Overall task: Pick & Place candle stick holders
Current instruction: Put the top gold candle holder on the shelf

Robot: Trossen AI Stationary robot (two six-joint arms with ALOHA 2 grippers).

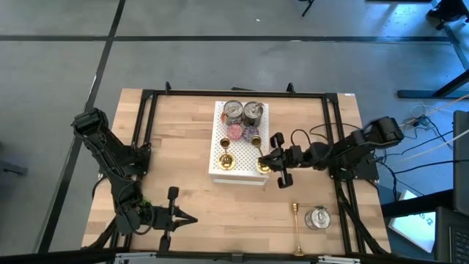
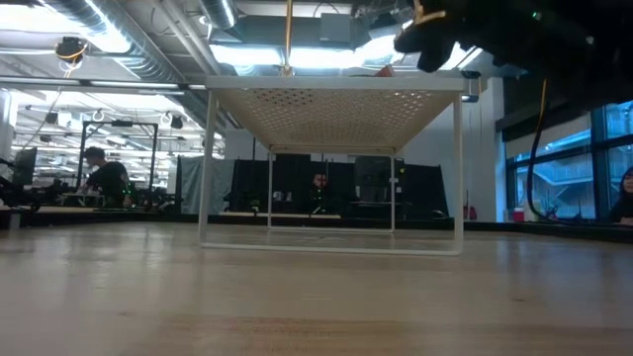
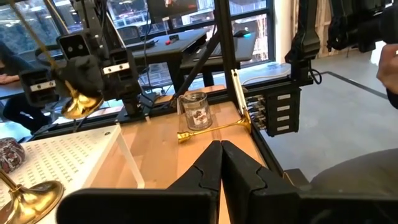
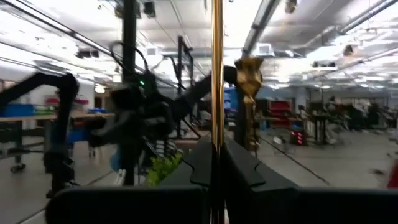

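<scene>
I've got the right gripper (image 1: 270,163) pinched on a candle stick holder (image 4: 216,68) by its thin stem, over the white rack's (image 1: 240,174) near right corner. I want to keep it plumb and come down gently. Left gripper (image 1: 185,218) rests pressed together, near the table's front edge.

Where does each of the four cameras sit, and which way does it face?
High view: above the table, facing straight down; shows both arms, right pincer on a candle stick holder at the white rack.
Low view: at table-top height, facing level under the rack; an arm shows dark at upper right.
Left wrist view: on the left arm, past its shut pincer, toward a lying holder and glass jar.
Right wrist view: on the right arm; its pincer grips a gold stem.
Shared: high and left wrist views both show lying holder and jar.
</scene>
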